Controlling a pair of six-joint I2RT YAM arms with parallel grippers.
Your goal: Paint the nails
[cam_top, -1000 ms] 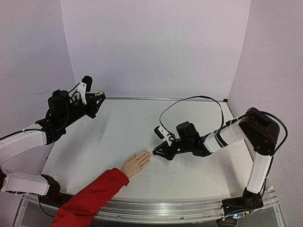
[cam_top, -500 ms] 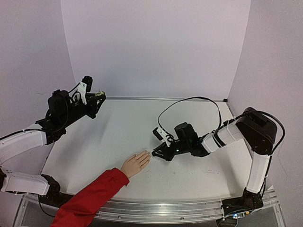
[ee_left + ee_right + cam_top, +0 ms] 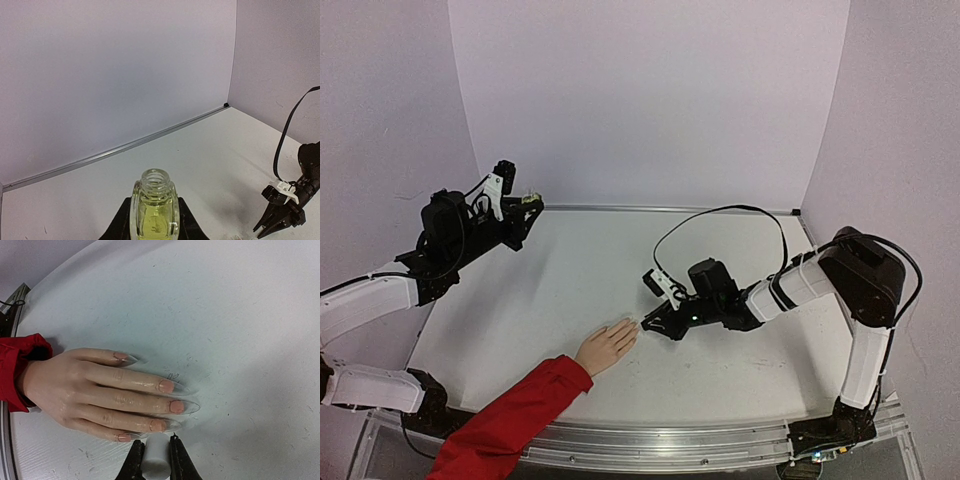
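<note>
A peach-coloured hand (image 3: 607,346) with a red sleeve (image 3: 510,420) lies flat near the table's front. In the right wrist view its fingers (image 3: 115,400) point right, with long clear nails (image 3: 175,407). My right gripper (image 3: 645,322) is shut on a white cap (image 3: 156,456), whose tip sits at the nail of the second-lowest finger (image 3: 131,437). My left gripper (image 3: 525,203) is raised at the back left, shut on an open yellow-green bottle (image 3: 154,210).
A black cable (image 3: 720,215) loops above the right arm. The white table (image 3: 740,380) is bounded by lilac walls and a metal rail (image 3: 650,440) at the front edge.
The right gripper has edged slightly left toward the fingertips since a second ago. The left arm and the hand have not moved.
</note>
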